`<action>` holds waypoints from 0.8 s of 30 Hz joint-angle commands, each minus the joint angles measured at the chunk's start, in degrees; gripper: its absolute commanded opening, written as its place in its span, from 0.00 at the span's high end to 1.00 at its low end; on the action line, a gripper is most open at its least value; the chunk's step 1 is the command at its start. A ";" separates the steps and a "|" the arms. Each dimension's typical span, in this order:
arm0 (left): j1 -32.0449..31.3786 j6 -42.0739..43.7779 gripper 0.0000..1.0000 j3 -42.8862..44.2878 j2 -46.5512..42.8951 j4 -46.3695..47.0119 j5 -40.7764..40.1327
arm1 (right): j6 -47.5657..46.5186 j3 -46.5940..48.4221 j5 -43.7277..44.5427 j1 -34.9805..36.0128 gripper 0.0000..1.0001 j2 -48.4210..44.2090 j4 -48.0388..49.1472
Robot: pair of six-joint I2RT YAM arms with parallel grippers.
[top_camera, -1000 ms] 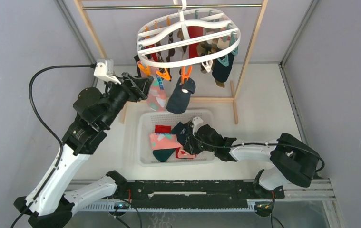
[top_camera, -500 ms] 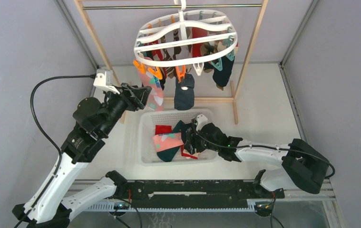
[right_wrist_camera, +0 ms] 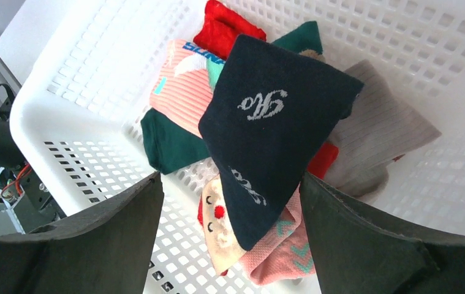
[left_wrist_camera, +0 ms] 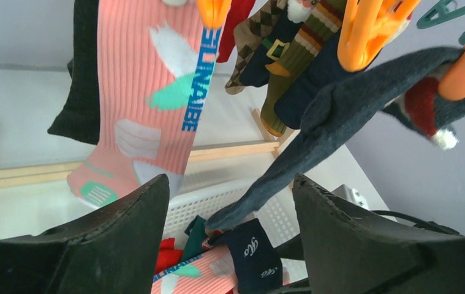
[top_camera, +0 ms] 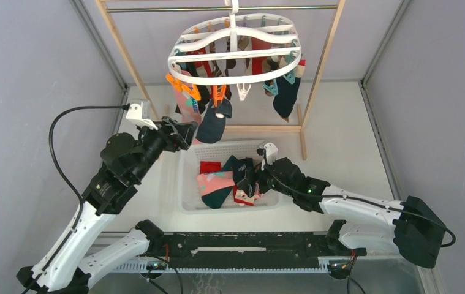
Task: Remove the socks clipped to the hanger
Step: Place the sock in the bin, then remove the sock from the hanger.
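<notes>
Left gripper [top_camera: 184, 133] at ten o'clock of the white mesh basket [top_camera: 185, 184], high beneath the near-left rim of the hanger [top_camera: 234, 30], fingers [left_wrist_camera: 125, 239] spread wide, nothing clamped. Just above them at eleven o'clock, a salmon pink sock [left_wrist_camera: 150, 92] hanging among orange clips [left_wrist_camera: 364, 30]. At one o'clock, a dark navy sock [left_wrist_camera: 340, 116] with a Santa face, toe drooping toward the gap between the fingers. Hanger itself at twelve o'clock of the table, hooked on the wooden rack [top_camera: 325, 61], with more socks [top_camera: 286, 95] clipped around the ring. Loose socks heaped in the basket at centre. Right gripper [top_camera: 248, 179] at three o'clock of that heap, fingers well apart and gripping nothing, a script-marked navy sock [right_wrist_camera: 272, 135] lying between them.
</notes>
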 commanded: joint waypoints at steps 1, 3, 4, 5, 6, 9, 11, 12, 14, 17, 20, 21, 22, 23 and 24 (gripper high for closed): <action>0.25 -0.92 0.20 -2.42 -0.86 1.59 0.16 | -1.30 -0.28 1.65 -0.27 0.12 -3.46 -0.69; 0.22 -0.86 0.17 -3.02 -1.04 1.75 0.27 | -1.35 -0.61 1.67 -0.36 0.12 -5.22 -0.74; 0.22 -0.86 0.16 -3.38 -1.04 1.71 0.39 | -1.31 -0.84 1.67 -0.37 0.12 -6.35 -0.57; 0.22 -0.87 0.15 -3.74 -1.12 1.71 0.41 | -1.26 -1.10 1.67 -0.38 0.12 -7.53 -0.44; 0.25 -0.85 0.14 -4.00 -1.23 1.78 0.48 | -1.22 -1.32 1.67 -0.38 0.12 -9.06 -0.34; 0.29 -0.96 0.08 -4.94 -1.43 2.01 0.63 | -1.25 -1.45 1.57 -0.75 0.11 -12.03 -0.33; 0.24 -0.89 0.06 -5.35 -1.52 2.49 0.98 | -1.20 -1.45 1.04 -1.35 0.11 -13.68 0.11; 0.22 -0.96 0.05 -5.38 -1.38 2.64 1.20 | -1.19 -1.45 0.54 -1.75 0.10 -14.37 0.52; 0.23 -0.92 0.05 -5.43 -1.11 2.75 1.39 | -0.77 -1.45 -1.22 -3.43 0.09 -15.54 2.17; 0.22 -0.93 0.05 -5.65 -0.77 3.21 1.57 | 0.94 -1.38 -7.91 -7.04 0.09 -15.73 5.93; 0.26 -1.04 0.05 -5.88 -0.48 3.29 1.83 | 2.81 -0.64 -12.84 -10.50 0.09 -14.43 9.62; 0.24 -1.12 0.05 -5.94 -0.42 3.36 1.88 | 3.04 -0.13 -13.95 -11.22 0.09 -13.77 10.39; 0.26 -1.20 0.05 -6.12 -0.46 3.37 1.97 | 3.34 0.46 -14.65 -11.62 0.09 -13.17 10.70; 0.22 -1.17 0.05 -6.13 -0.47 3.50 2.03 | 3.46 0.97 -15.01 -11.84 0.09 -12.66 10.84; 0.23 -1.20 0.05 -6.15 -0.47 3.74 2.08 | 3.56 1.42 -15.29 -11.94 0.10 -12.19 11.05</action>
